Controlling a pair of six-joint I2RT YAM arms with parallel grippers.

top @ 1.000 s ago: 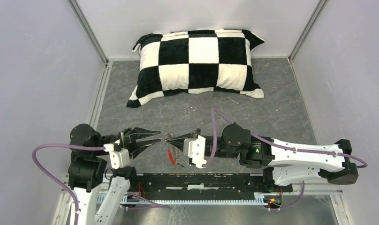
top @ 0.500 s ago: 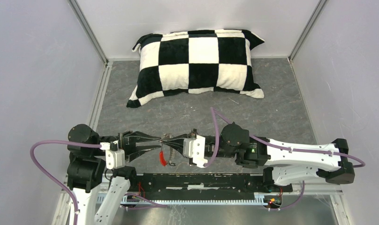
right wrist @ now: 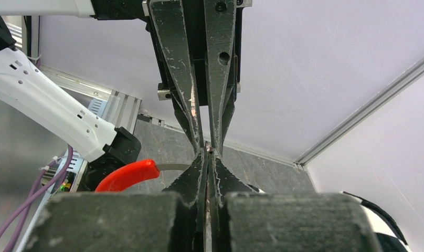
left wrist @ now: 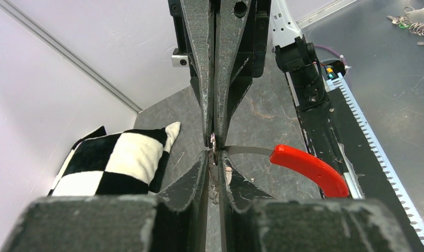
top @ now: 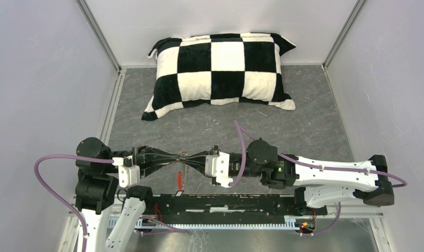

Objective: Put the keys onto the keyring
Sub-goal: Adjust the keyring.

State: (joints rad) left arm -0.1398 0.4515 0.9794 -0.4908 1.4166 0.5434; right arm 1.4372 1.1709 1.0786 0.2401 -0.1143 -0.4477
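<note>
The keyring is a thin silvery wire with a bright red section (top: 179,178) that hangs below the spot where both grippers meet tip to tip, above the grey floor near the front rail. My left gripper (top: 177,155) is shut on the wire. My right gripper (top: 189,156) faces it and is also shut on the wire. In the left wrist view my left gripper (left wrist: 215,158) pinches a metal bit, and the wire runs right to the red section (left wrist: 304,165). The right wrist view shows my right gripper (right wrist: 209,155) and the red section (right wrist: 127,176). I can make out keys at the top right of the left wrist view.
A black-and-white checkered pillow (top: 223,71) lies at the back. White walls close off the left, right and back. A black rail (top: 236,202) runs along the front edge below the grippers. Small metal bits (left wrist: 412,23) lie on the shiny surface beyond the rail.
My left gripper was open and apart from the right one; it has shut at the right gripper's tips. The right gripper has moved left, and the red section now hangs further left.
</note>
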